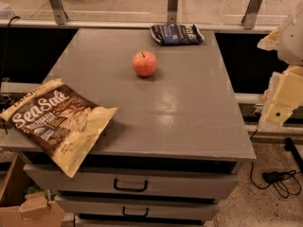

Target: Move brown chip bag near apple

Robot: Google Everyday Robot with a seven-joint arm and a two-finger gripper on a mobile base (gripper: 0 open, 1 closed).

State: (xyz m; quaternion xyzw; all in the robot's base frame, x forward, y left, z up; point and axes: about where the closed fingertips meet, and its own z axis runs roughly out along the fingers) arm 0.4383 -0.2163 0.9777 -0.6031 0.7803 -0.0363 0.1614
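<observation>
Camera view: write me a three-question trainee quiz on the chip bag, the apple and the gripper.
1. True or false: the brown chip bag touches the apple.
2. Fill in: the gripper hangs beyond the table on its ____ side, as pictured.
3. What lies at the table's far edge? A) dark blue snack bag B) mug C) banana

Key: 1 false; the bag overhangs the front-left corner, well apart from the apple. 2 right. 3 A.

One camera, high in front, angled down at cabinet top (184, 103), mid-range; gripper (279, 109) at right edge
</observation>
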